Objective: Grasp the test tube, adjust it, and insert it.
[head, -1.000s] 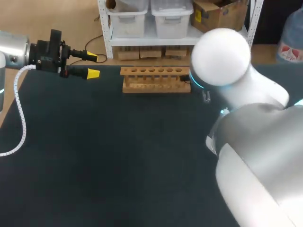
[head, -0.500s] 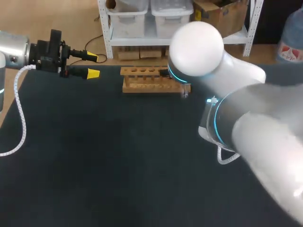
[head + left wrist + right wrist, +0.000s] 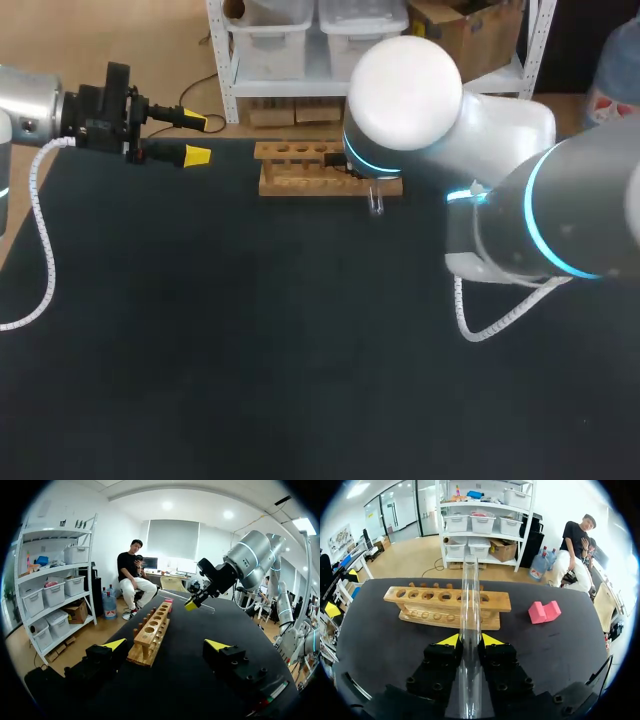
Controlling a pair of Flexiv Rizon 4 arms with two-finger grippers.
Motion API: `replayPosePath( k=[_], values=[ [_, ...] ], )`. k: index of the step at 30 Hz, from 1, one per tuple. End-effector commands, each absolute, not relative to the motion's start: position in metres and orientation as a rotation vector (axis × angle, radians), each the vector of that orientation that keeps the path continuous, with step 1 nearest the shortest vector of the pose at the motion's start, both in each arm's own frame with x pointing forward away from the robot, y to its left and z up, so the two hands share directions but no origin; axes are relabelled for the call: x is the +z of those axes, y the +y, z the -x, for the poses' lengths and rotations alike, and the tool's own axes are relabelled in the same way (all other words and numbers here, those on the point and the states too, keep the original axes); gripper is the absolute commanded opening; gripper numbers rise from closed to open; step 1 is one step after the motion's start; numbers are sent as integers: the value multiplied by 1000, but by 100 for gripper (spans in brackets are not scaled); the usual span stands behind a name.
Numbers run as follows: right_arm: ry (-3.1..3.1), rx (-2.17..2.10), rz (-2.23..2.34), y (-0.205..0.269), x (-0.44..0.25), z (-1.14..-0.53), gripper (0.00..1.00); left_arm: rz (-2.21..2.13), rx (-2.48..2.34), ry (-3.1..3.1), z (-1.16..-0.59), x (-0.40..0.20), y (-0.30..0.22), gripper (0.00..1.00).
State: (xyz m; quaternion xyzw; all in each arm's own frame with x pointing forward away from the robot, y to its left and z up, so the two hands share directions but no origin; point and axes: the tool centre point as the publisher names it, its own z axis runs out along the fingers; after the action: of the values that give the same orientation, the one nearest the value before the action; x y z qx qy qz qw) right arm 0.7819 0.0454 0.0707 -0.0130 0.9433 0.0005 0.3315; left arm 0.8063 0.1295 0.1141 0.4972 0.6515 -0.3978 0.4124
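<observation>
The fingers (image 3: 114,645) of the left gripper (image 3: 196,139) are spread wide with nothing between them. That gripper is held above the far left corner of the bench (image 3: 250,350), well apart from the work.

To its right, at the far edge of the bench, a wooden test-tube rack (image 3: 300,180) is stood with a row of empty holes along its top bar.

At the right end of the rack the right gripper (image 3: 471,640) is closed on a clear glass test tube (image 3: 470,605), both yellow tips pressed against the glass from opposite sides. The tube is gripped along its length, not at an end. It is carried above the bench and runs out ahead of the fingers toward the rack. In the left wrist view it is seen lying close to level, not upright. A pink block (image 3: 544,612) is seen on the bench just beyond the rack's right end.

The tube is judged to be grasped but not yet turned for insertion. If it is brought down before being set upright, its end could be knocked against the top bar and the rack, which looks unfixed, could be pushed. Smooth glass could also slide or swing between the tips during the turn. The hole could then be missed or the tube dropped.
</observation>
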Motion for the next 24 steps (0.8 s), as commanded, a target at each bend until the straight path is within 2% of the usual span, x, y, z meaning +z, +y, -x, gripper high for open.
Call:
replayPosePath(
  k=[1, 24],
  values=[
    [2485, 18, 23, 50, 64, -790, 0, -1250, -1000, 1635, -806, 113, 130, 100],
    [2508, 57, -15, 54, 49, -805, 0, -1250, -1000, 1635, -806, 113, 130, 100]
  ],
)
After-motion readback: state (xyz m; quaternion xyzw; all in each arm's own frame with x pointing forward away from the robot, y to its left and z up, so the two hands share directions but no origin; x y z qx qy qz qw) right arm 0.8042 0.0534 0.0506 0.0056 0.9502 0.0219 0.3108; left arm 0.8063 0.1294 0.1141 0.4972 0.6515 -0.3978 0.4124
